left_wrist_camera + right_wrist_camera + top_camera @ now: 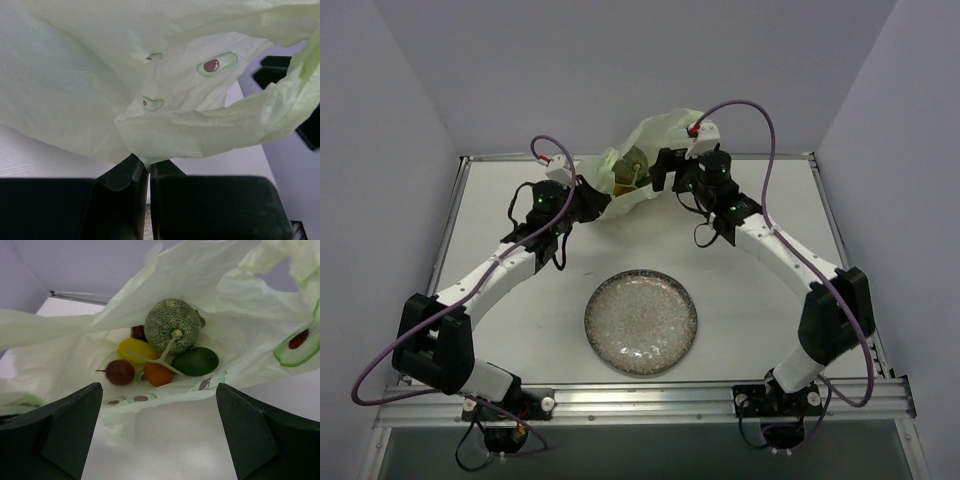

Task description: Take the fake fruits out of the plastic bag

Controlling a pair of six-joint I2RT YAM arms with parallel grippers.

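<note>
The pale green plastic bag (650, 150) lies at the back middle of the table, its mouth open toward the right arm. My left gripper (592, 196) is shut on the bag's left edge (145, 150) and holds it up. My right gripper (665, 172) is open and empty just in front of the bag's mouth (160, 395). Inside the bag lie the netted green melon (172, 326), a yellow piece (136, 350), a dark red piece (120, 372), an orange (158, 374) and a dark green piece (195, 361). The fruits show faintly in the top view (632, 170).
A round speckled glass plate (641, 321) sits at the front middle of the table. The back wall stands close behind the bag. The metal frame rail (640, 400) runs along the near edge.
</note>
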